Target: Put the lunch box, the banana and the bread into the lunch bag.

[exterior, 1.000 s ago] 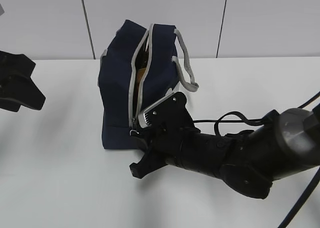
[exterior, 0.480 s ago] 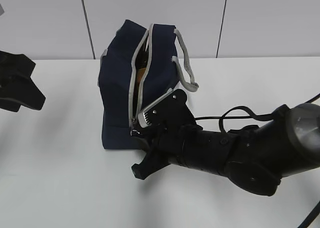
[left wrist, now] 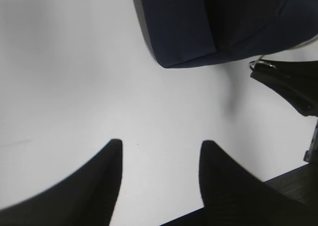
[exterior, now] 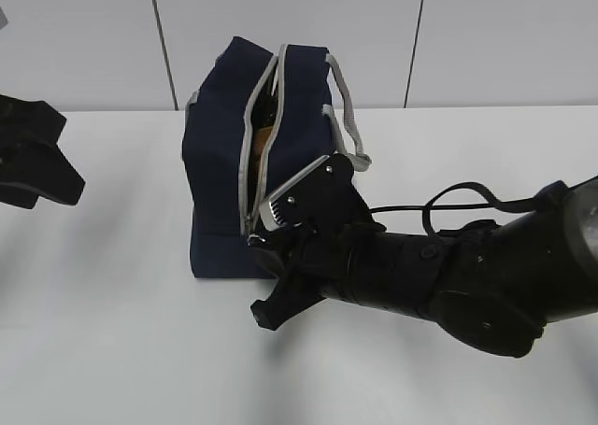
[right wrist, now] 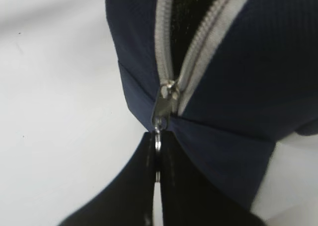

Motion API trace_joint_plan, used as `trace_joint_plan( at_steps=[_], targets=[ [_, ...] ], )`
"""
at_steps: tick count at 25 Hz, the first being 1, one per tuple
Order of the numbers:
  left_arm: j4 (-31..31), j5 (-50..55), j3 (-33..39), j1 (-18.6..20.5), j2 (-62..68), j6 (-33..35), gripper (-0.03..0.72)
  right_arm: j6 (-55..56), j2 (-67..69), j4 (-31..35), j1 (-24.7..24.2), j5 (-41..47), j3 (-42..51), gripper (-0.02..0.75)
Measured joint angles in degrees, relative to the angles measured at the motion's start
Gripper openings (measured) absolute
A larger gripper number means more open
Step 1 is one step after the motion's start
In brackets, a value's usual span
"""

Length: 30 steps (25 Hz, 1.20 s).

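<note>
The dark navy lunch bag (exterior: 224, 154) stands on the white table, its grey zipper open along the top and down the near end. Something golden-brown, likely the bread (exterior: 259, 137), shows in the gap. The lunch box and the banana are hidden. My right gripper (exterior: 260, 243) is at the bag's lower near end, shut on the zipper's ring pull (right wrist: 157, 142); the slider (right wrist: 163, 107) sits just above the fingertips. The bag fills the top of the right wrist view (right wrist: 238, 87). My left gripper (left wrist: 160, 146) is open and empty over bare table, left of the bag's corner (left wrist: 198, 32).
The right arm (exterior: 448, 280) lies across the table's front right, with its cable looped above it. The left arm's black body (exterior: 33, 154) sits at the far left edge. A white panelled wall stands behind the table.
My right gripper has risen slightly with the ring pull held, and the arm has shifted a little to the right. The bag and the left arm have not moved.
</note>
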Motion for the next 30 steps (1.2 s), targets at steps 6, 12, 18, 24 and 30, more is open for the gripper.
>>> trace_joint_plan(
  at_steps=[6, 12, 18, 24, 30],
  targets=[
    [-0.06, 0.00, 0.00, 0.00, 0.00, 0.00, 0.361, -0.09, -2.90, -6.28, 0.00, 1.24, 0.01, -0.016],
    [-0.69, 0.00, 0.00, 0.00, 0.00, 0.00, 0.361, -0.09, -5.41, -8.92, -0.11, 1.47, 0.11, -0.016],
    [-0.80, 0.00, 0.00, 0.00, 0.00, 0.00, 0.361, 0.06, -7.96, -13.62, -1.28, 1.58, 0.11, -0.016],
    [-0.84, -0.42, 0.00, 0.00, 0.00, 0.00, 0.361, 4.22, -10.76, -18.77, -1.78, 2.64, 0.11, -0.016],
    [-0.90, -1.36, 0.00, 0.00, 0.00, 0.00, 0.361, 8.19, -12.84, -23.31, -1.78, 4.78, -1.35, -0.016]
  ],
)
